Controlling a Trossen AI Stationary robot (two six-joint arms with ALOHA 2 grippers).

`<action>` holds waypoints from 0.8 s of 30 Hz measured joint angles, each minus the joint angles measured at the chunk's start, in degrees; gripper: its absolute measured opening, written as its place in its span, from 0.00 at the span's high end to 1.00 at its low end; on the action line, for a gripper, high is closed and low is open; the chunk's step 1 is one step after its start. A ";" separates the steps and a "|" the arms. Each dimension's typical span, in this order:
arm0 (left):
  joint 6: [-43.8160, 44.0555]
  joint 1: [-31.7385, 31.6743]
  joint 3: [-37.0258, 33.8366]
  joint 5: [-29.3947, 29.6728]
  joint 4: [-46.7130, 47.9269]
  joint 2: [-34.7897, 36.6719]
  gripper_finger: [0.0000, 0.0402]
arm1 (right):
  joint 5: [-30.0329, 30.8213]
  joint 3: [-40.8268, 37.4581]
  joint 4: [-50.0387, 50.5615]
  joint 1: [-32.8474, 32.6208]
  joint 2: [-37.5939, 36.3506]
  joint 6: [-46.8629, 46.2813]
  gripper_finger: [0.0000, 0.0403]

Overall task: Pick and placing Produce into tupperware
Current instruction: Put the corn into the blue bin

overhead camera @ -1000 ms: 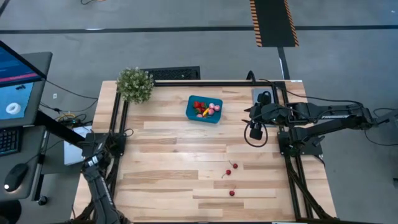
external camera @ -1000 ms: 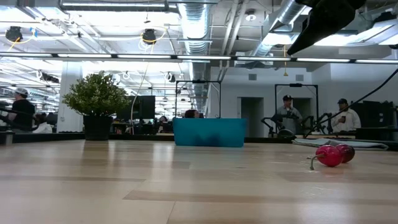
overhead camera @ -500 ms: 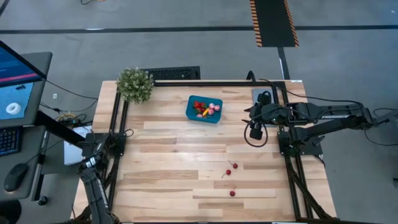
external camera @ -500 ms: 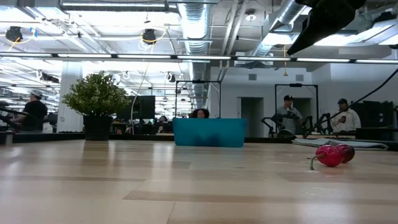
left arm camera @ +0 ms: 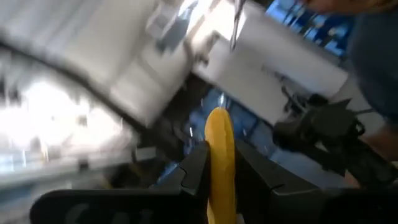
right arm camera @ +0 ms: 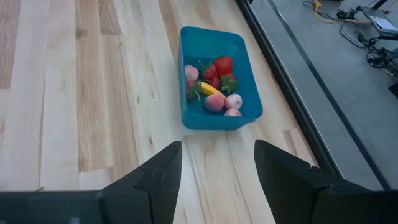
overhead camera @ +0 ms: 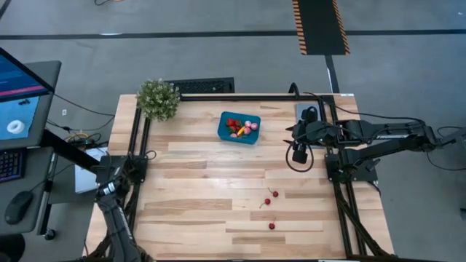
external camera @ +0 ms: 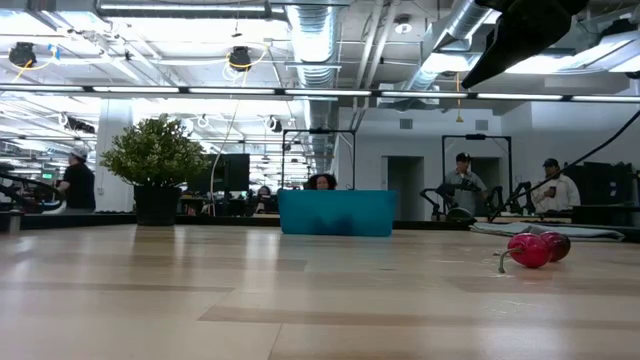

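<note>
The teal tupperware [overhead camera: 239, 128] [right arm camera: 214, 78] [external camera: 336, 212] stands far of the table's middle and holds strawberries, pink pieces and a yellow piece [right arm camera: 212, 89]. Three dark red cherries lie on the wood nearer: two [overhead camera: 271, 197] [external camera: 535, 248] close together and one [overhead camera: 271, 225] alone. My right gripper [overhead camera: 298, 155] [right arm camera: 217, 180] hovers open to the right of the tupperware, touching nothing. My left gripper [left arm camera: 219, 180] is off the table's near left corner [overhead camera: 109, 195], shut on a small yellow piece [left arm camera: 219, 149]. My left gripper pinches the yellow piece [left arm camera: 219, 168] between its two fingers, one finger [left arm camera: 194, 171] on each side. The piece stands out beyond the fingertips, lifted clear of everything. Its lower end is hidden between the fingers.
A bushy potted plant [overhead camera: 157, 99] [external camera: 155, 165] stands at the far left corner. A grey flat plate [overhead camera: 306, 110] lies at the far right corner. Black frame rails [overhead camera: 138, 153] run along both sides. Bare wood spreads between the tupperware and the cherries. People stand in the room behind.
</note>
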State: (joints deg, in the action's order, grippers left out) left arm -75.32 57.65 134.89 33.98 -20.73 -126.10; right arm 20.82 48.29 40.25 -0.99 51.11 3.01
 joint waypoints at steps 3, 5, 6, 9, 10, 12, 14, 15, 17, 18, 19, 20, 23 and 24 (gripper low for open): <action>8.04 -1.27 0.00 7.39 0.01 0.00 0.88 | 0.00 0.00 0.00 0.00 0.00 0.00 0.44; 12.72 -2.17 0.00 12.88 0.02 0.00 0.88 | 0.01 0.00 0.00 0.00 -0.01 -0.01 0.44; 15.10 -2.59 0.00 16.25 0.04 0.00 0.88 | 0.00 0.00 0.00 0.00 -0.01 -0.02 0.44; 21.98 -4.21 0.00 28.74 0.16 0.00 0.88 | 0.02 0.00 0.00 0.00 0.00 -0.02 0.44; 23.80 -4.74 0.00 33.37 0.19 0.00 0.88 | 0.00 0.00 0.00 0.00 0.00 -0.02 0.44; 27.22 -5.92 0.00 42.19 0.41 0.00 0.88 | 0.01 0.00 0.00 0.00 -0.01 -0.02 0.44; 30.84 -7.00 0.00 49.96 0.85 0.00 0.88 | 0.01 0.00 0.00 0.00 0.00 -0.15 0.44; 32.33 -7.40 0.00 53.67 0.87 0.00 0.88 | 0.02 0.00 0.00 0.00 0.00 -0.36 0.44; 35.05 -8.20 0.00 55.88 0.87 0.00 0.88 | 0.02 0.00 0.01 0.00 0.00 -0.63 0.44; 36.31 -8.47 0.00 55.45 0.75 0.00 0.88 | 0.00 0.00 0.02 0.00 0.00 -0.63 0.44; 37.42 -8.54 0.00 53.94 0.35 0.00 0.88 | 0.02 0.00 0.02 0.00 0.00 -0.61 0.44; 38.50 -8.69 0.00 53.40 0.13 0.00 0.88 | 0.02 0.00 0.00 0.00 0.00 -0.61 0.44; 41.63 -8.90 0.00 55.93 0.18 0.00 0.88 | 0.01 0.00 0.02 0.00 0.00 -0.59 0.44; 42.21 -8.90 0.00 55.90 0.71 0.02 0.88 | 0.02 0.00 0.02 0.00 0.00 -0.58 0.44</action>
State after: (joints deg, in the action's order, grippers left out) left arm -33.11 48.75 134.89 89.89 -20.02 -126.08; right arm 20.84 48.29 40.27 -0.99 51.11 2.42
